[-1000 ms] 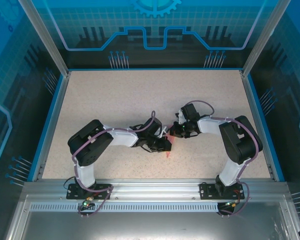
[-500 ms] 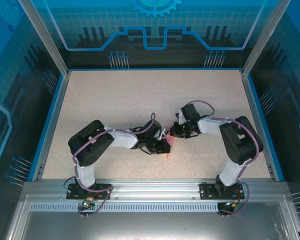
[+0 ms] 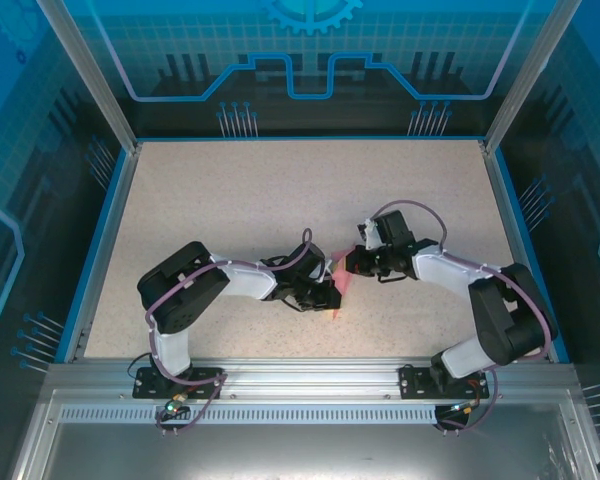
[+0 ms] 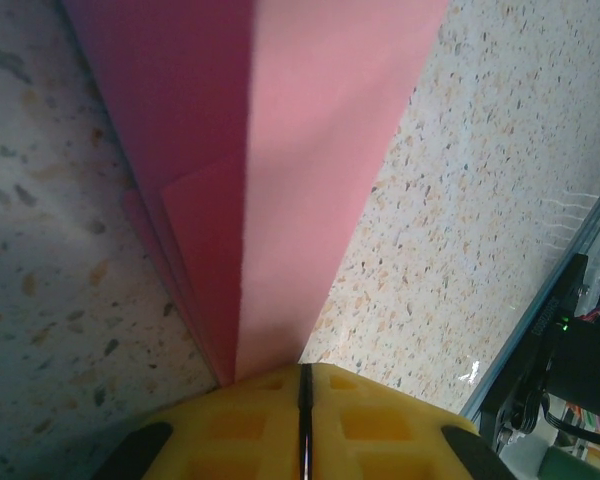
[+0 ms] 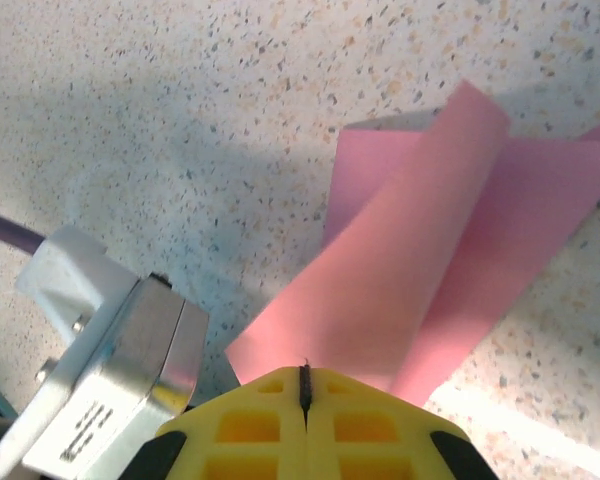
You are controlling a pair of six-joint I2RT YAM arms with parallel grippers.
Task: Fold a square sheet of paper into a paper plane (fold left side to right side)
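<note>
From above, the pink sheet [image 3: 337, 300] lies near the front middle of the bench [image 3: 230, 200], a small folded sliver between the left hand [image 3: 325, 296] and the right hand [image 3: 350, 262], which close in on it from either side.

In the left wrist view, the pink sheet [image 4: 310, 150] shows several stacked layers narrowing into the left hand [image 4: 302, 400], whose pads are pressed together, apparently pinching that end.

In the right wrist view, a flap of the pink sheet [image 5: 410, 260] curls up off the bench into the right hand [image 5: 304, 395], pads together on its edge.

The paper looks feather-light, limp and easily creased or torn. It is best held at edges and corners, and pulled gently.
</note>
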